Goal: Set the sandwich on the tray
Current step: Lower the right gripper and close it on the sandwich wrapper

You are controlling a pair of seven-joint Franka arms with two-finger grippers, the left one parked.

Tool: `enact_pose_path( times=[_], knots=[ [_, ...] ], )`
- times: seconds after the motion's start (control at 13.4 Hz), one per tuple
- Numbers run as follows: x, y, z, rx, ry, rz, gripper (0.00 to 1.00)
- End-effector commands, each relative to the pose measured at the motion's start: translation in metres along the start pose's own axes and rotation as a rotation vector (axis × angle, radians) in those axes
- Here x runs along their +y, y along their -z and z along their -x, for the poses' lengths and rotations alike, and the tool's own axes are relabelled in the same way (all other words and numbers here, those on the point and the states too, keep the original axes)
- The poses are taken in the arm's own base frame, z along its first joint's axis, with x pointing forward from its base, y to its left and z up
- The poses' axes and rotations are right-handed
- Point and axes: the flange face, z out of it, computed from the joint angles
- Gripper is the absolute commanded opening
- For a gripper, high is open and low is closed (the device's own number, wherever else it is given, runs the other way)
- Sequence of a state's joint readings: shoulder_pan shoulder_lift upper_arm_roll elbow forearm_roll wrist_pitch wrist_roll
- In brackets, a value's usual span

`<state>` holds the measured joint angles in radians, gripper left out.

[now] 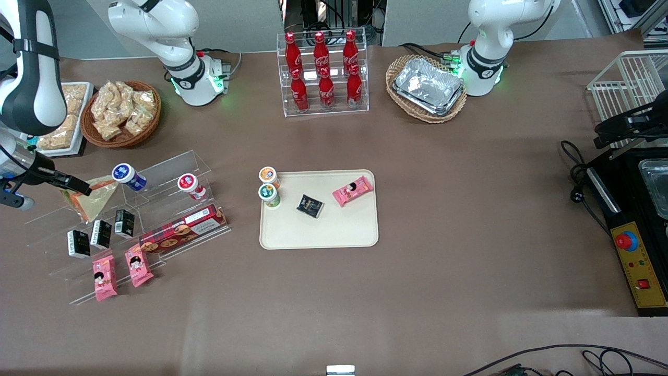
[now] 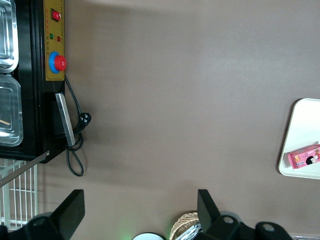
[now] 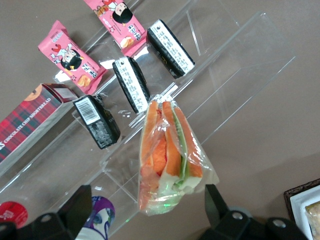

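The sandwich point(image 1: 93, 199), a wedge in clear wrap with orange and green filling, lies on the upper step of a clear acrylic stand point(image 1: 156, 177) toward the working arm's end of the table. My gripper point(image 1: 78, 186) is low over it. In the right wrist view the gripper point(image 3: 145, 210) is open, with its fingertips point(image 3: 76, 202) wide apart on either side of the sandwich's point(image 3: 167, 155) wrapped end and not touching it. The cream tray point(image 1: 318, 232) lies mid-table, well apart from the stand. Its edge also shows in the left wrist view point(image 2: 299, 135).
The tray holds two small cups point(image 1: 269, 194), a dark packet point(image 1: 310, 206) and a pink packet point(image 1: 353, 190). The stand also carries black packets point(image 1: 100, 234), pink packets point(image 1: 104, 278), a cookie box point(image 1: 182, 228) and two cups point(image 1: 128, 176). A snack basket point(image 1: 121, 112) and a cola rack point(image 1: 322, 73) stand farther back.
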<state>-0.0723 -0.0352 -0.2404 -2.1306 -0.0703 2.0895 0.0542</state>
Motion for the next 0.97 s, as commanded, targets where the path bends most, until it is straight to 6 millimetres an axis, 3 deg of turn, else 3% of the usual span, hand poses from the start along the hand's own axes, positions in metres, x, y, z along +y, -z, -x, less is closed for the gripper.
enact_pose_path(
  times=[0.0,0.45,0.9],
  knots=[
    [0.009,-0.007,0.004,0.015,-0.017,-0.006,1.0],
    [0.022,-0.024,0.006,0.031,-0.008,-0.004,1.0],
    [0.023,-0.026,0.005,0.03,-0.01,-0.003,0.97]
  ],
)
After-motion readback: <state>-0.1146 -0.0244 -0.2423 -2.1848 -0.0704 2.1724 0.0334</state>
